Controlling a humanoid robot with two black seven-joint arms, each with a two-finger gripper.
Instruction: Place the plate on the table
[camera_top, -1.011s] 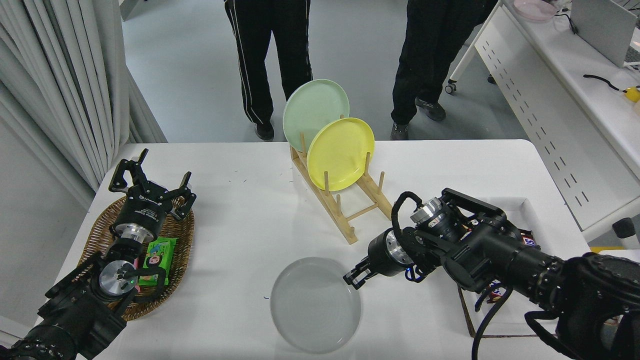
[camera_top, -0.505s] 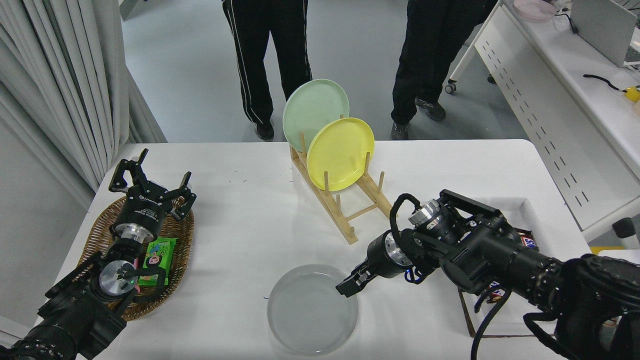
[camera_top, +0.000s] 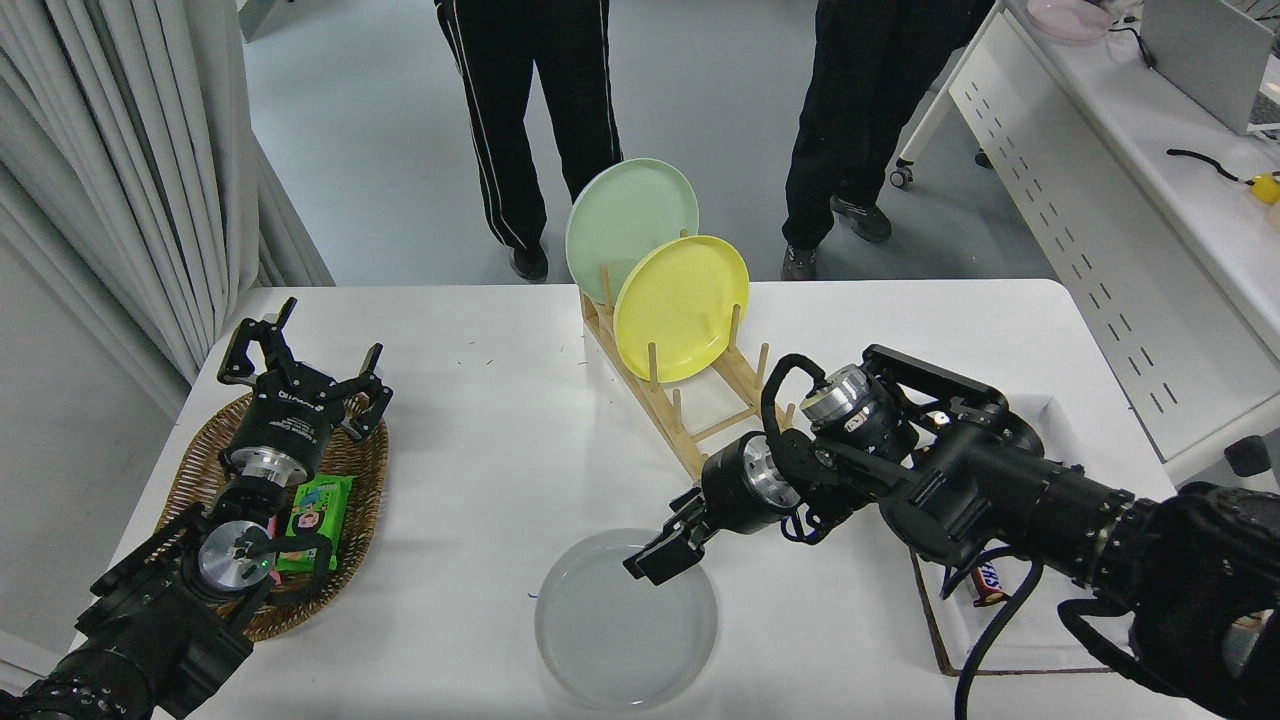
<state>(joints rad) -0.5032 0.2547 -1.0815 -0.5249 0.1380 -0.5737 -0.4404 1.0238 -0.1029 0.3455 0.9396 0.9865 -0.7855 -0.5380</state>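
The light-grey plate (camera_top: 620, 630) lies flat on the white table (camera_top: 480, 440) near its front edge. My right gripper (camera_top: 662, 552) is over the plate's upper right part, fingers pointing down-left and slightly apart, holding nothing. I cannot tell whether it touches the plate. My left gripper (camera_top: 305, 352) is parked open over a wicker basket (camera_top: 205, 470) at the lower left.
A wooden rack (camera_top: 690, 420) behind my right arm holds a yellow plate (camera_top: 680, 305) and a pale green plate (camera_top: 630, 220) upright. The basket holds a green packet (camera_top: 318, 515). A white tray (camera_top: 1050, 420) with candy bars sits under my right arm. Two people stand at the far side.
My right gripper moved left from beside the plate's right rim to over the plate. The plate shifted slightly left and toward the front, then stayed flat. The left arm has not moved.
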